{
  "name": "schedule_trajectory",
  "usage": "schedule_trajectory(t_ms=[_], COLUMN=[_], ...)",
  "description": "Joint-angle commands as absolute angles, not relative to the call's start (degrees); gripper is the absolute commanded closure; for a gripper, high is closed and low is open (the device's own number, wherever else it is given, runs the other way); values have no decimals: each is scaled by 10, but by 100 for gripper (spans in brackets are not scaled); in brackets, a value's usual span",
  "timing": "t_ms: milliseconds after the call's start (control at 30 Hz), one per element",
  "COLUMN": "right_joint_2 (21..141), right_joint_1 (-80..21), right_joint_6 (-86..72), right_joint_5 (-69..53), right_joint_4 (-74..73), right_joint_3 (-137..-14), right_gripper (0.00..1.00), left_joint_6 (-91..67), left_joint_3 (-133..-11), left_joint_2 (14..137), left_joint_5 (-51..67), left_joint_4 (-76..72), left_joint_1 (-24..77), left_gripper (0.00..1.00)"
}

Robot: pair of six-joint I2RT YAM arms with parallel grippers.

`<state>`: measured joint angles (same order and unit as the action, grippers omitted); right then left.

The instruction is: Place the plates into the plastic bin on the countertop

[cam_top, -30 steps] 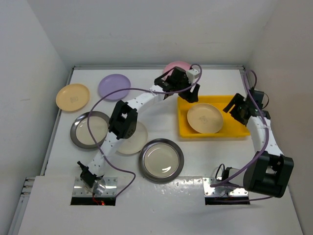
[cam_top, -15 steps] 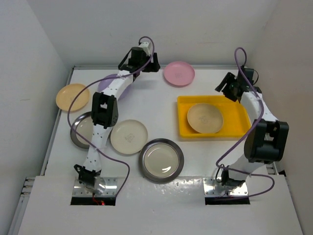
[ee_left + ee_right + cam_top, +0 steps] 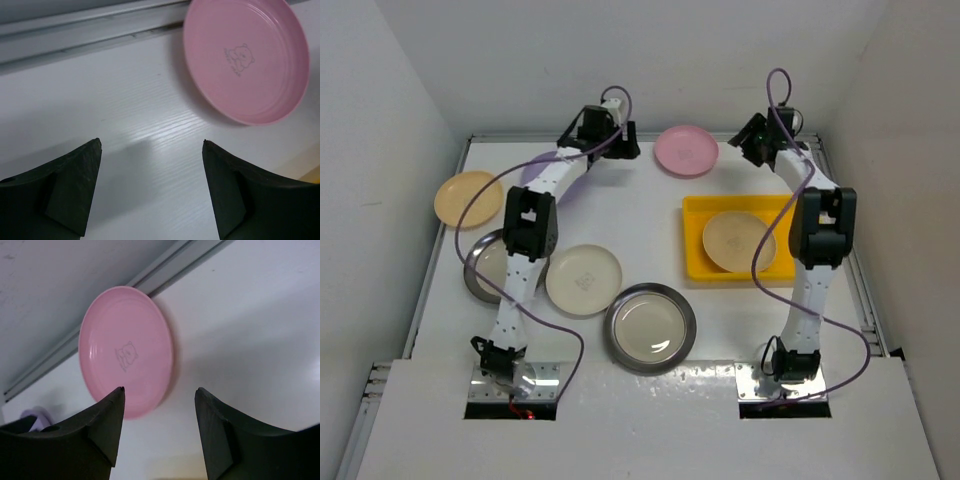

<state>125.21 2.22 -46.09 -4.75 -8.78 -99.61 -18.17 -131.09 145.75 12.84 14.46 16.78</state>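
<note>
We judge the step in hand to be the reach for the pink plate (image 3: 125,352) — round, shallow, small print at centre, lying flat just ahead of the right gripper (image 3: 159,392), its fingers apart and empty. The left gripper (image 3: 151,145) likewise gapes empty. Next: straddle the plate's edge, close, and carry it to the bin (image 3: 695,270).

Left pincer (image 3: 151,145): two dark fingers (image 3: 75,185) rise from the bottom edge, spread wide, with only bare surface between them.
Pink plate (image 3: 245,55): upper right, lying flat on the worktop, beyond the right-hand finger and apart from it; a small bear print (image 3: 239,56) marks its middle.
Worktop (image 3: 125,100): white and matte, with a faint grain.
Metal strip (image 3: 75,37): runs along the top, just behind the plate.
Yellow bin (image 3: 314,175): only a sliver at the right edge.
</note>
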Motion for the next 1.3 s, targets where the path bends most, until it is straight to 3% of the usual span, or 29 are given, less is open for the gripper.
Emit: schedule_trajectory(t_ms=[0, 233, 367, 467, 500, 600, 733, 900, 1133, 1267], right_joint_2=[1328, 1426, 1453, 1465, 1465, 1456, 1425, 1296, 1009, 898], right_joint_1=[11, -25, -41, -49, -51, -48, -54, -50, -12, 19], right_joint_6=[-548, -590, -607, -640, -648, -676, -642, -571, -469, -418], right_joint_5=[-74, -38, -13, -3, 17, 46, 43, 5, -21, -38], right_joint_4=[-33, -31, -20, -26, -32, -29, -10, 18, -31, -169], right_joint_3=[-1068, -1135, -1130, -1129, -1119, -1095, -1106, -1072, -808, -683], right_gripper=[43, 47, 56, 71, 82, 100, 100, 100, 100, 100], left_joint_6=[-85, -32, -53, -59, -59, -59, -53, -53, -53, -54], left_joint_3=[-1270, -1202, -1185, -1185, -1185, -1185, -1179, -1167, -1162, -1140], left_joint_2=[1319, 1247, 1233, 1233, 1233, 1233, 1233, 1233, 1233, 1212], left_joint_5=[117, 89, 107, 119, 126, 133, 160, 160, 165, 165], left_joint_4=[165, 247, 258, 263, 263, 263, 268, 273, 293, 301], left_joint_1=[132, 82, 61, 55, 48, 37, 13, -9, -38, -43], left_gripper=[18, 18, 18, 18, 18, 18, 29, 30, 30, 30])
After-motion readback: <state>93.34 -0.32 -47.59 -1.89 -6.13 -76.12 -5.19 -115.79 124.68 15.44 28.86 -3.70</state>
